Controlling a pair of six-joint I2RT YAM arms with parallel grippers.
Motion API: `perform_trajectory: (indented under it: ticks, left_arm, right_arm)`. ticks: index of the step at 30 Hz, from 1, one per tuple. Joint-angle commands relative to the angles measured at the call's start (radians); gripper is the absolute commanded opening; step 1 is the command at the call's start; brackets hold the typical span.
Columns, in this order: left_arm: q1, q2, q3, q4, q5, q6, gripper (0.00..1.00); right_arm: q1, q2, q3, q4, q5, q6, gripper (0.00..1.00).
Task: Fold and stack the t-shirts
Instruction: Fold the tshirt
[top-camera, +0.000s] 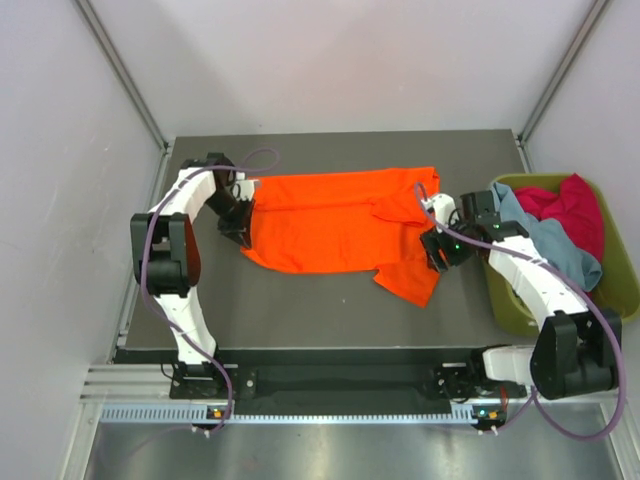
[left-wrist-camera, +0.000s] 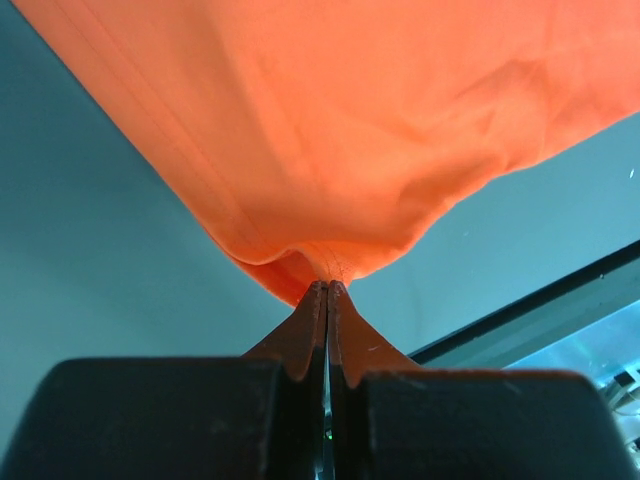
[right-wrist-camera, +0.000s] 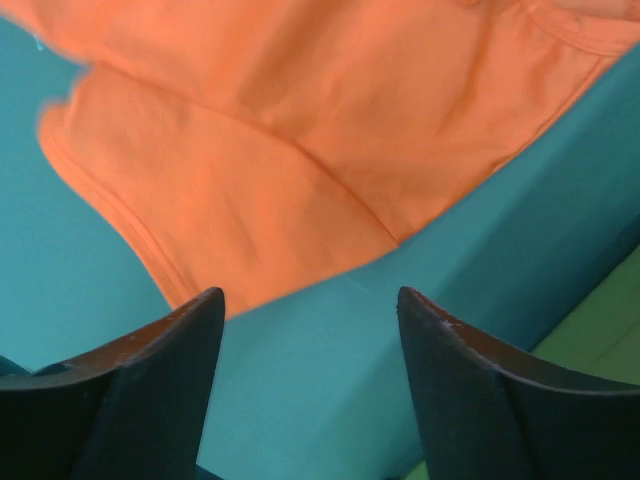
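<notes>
Orange shirt (top-camera: 340, 220) lies across the dark table (top-camera: 300, 310), its long axis left to right, one sleeve pointing toward the near edge. The right gripper (right-wrist-camera: 310, 300) is just beside that sleeve, fingers spread. The left gripper (left-wrist-camera: 327, 290) pinches the shirt's left edge.

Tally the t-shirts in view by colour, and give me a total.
orange t-shirt, spread on the table: 1
grey-blue t-shirt, in the green bin: 1
magenta-red t-shirt, in the same bin: 1 bundle visible; I cannot tell if it is more than one
Total: 3
</notes>
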Motion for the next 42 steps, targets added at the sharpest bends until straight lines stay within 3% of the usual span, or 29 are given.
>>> perform_trajectory:
  ticks: [1,7,14,25,42]
  left_arm:
    - [-0.001,-0.067,-0.033,-0.029,0.016,0.013,0.00]
    - [-0.001,-0.070,-0.036,-0.014,0.017,-0.001,0.00]
    - [-0.001,-0.053,-0.009,-0.014,0.017,-0.004,0.00]
    - [-0.001,-0.030,0.016,-0.007,0.019,-0.012,0.00]
    - [-0.001,-0.014,0.028,-0.007,0.011,-0.009,0.00]
  right_arm:
    - [0.037,-0.042,-0.045,-0.042,0.001,-0.212,0.66]
    - [0.171,-0.140,-0.178,-0.079,0.038,-0.465,0.61]
    - [0.266,-0.182,-0.243,-0.039,0.053,-0.470,0.63]
    - [0.346,-0.084,-0.255,-0.014,0.067,-0.530,0.64]
    - [0.379,-0.012,-0.293,0.102,0.099,-0.541,0.57]
